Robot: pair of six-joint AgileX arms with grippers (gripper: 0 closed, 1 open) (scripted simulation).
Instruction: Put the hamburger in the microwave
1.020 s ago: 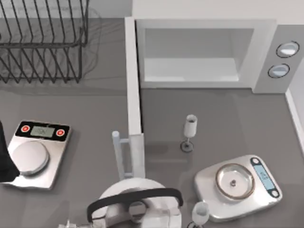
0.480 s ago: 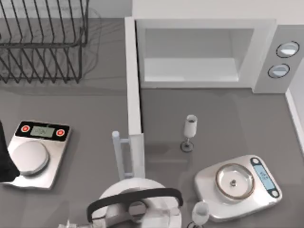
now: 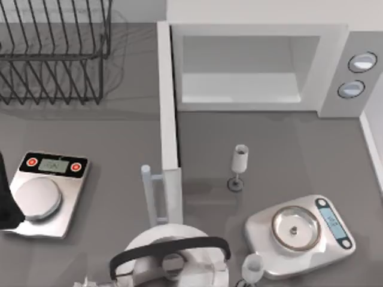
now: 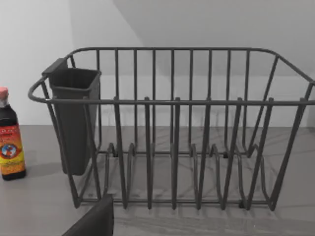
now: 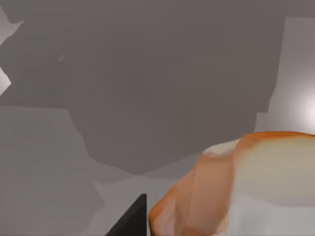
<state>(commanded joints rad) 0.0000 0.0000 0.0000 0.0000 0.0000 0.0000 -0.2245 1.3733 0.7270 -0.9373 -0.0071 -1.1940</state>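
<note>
Wire-black dish rack (image 3: 54, 54) fills the desk's (image 3: 119, 137) far left corner. The left arm (image 3: 5, 203) sits parked at the left edge beside a silver scale (image 3: 45, 191). Its left gripper (image 4: 96, 221) faces the rack and a sauce bottle (image 4: 10, 137), and whether it is clenched or released I cannot tell.

Moving right, the microwave (image 3: 335, 66) stands with its door (image 3: 167, 101) swung wide open. Its cavity is bare, so the hamburger is not yet inside. A wine glass (image 3: 239, 164) stands upright in front of the opening, with a second scale (image 3: 299, 230) nearer the right side.

The hamburger (image 5: 246, 187) appears close up in the right wrist view — orange-brown bun, just beside the right gripper (image 5: 130, 219). Whether the gripper is grasping it I cannot tell.

The step in hand looks like the pickup or the start of the carry. The next move calls for a firm hold, then a path into the cavity that clears the glass and the door's edge.

Against the earlier frames the top view matches — nothing on the desk has shifted.
</note>
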